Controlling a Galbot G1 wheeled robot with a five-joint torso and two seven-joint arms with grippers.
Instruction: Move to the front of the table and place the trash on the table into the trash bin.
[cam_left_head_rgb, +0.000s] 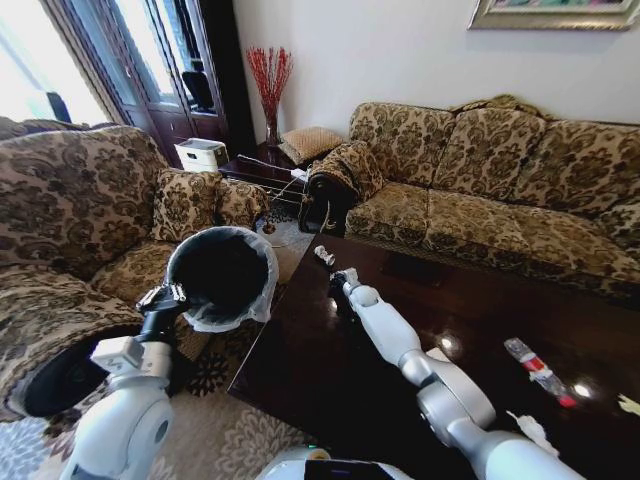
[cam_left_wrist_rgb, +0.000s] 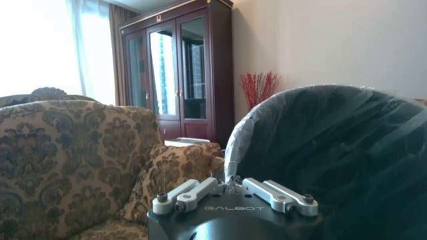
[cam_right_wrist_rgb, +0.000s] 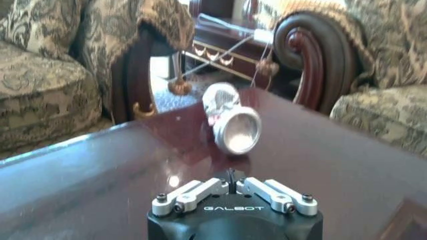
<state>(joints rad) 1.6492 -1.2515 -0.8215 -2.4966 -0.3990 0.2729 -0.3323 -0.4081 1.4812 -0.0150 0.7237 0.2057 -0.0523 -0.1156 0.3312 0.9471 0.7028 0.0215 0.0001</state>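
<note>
I have the left gripper (cam_left_head_rgb: 172, 294) clenched on the rim of the trash bin (cam_left_head_rgb: 222, 275), holding it off the floor just beside the bench's near-left corner, mouth tilted up toward the bench, so I judge it is there to receive whatever the other arm brings over. In the left wrist view the lined bin wall rises right behind the closed jaws.

My right arm stretches across the glossy bench (cam_left_head_rgb: 330, 390) with the right gripper (cam_left_head_rgb: 343, 281) low over the top, jaws shut and empty, aimed at a crumpled silvery cup-like piece (cam_right_wrist_rgb: 232, 125) lying on its side near the far-left corner, its open mouth facing the wrist camera. The gripper is near it but not touching; the jaws would need to part before any grab.

Off to my right, a clear bottle with a red cap (cam_left_head_rgb: 537, 369) and white tissue scraps (cam_left_head_rgb: 530, 428) lie on the bench, untouched. Beyond the bench stands a patterned sofa (cam_left_head_rgb: 480, 180).
</note>
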